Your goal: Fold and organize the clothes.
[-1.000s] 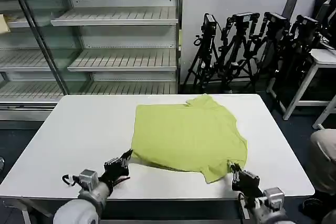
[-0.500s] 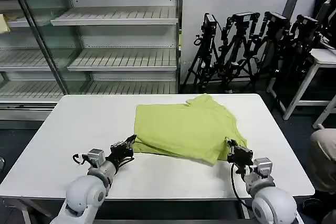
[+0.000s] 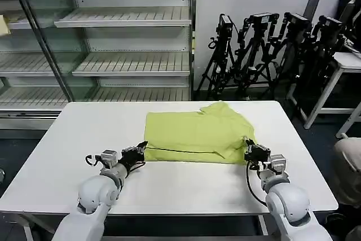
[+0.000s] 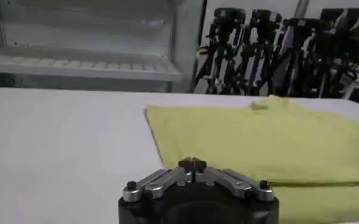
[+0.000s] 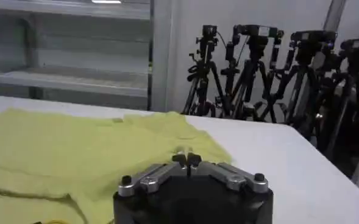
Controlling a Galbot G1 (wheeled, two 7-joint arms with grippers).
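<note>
Fingertips of the left gripper (image 3: 140,149) meet, pinching the near left hem of the soft lime-green short-sleeved T-shirt (image 3: 197,134), which lies folded over on the white table (image 3: 84,139) (its wrist view shows the doubled edge); the right gripper (image 3: 249,148), fingers likewise pressed together, clamps the near right corner

The T-shirt (image 3: 197,134) is thin, soft, matt lime cloth, lying in gentle wrinkles on a smooth white table (image 3: 79,139) with a faint sheen. The left gripper (image 3: 140,152) and right gripper (image 3: 249,149) are matt black with bare brushed-metal links and dark screws. Behind stand pale ridged shelves (image 3: 124,18) and black, slightly glossy tripods (image 3: 265,55).
</note>
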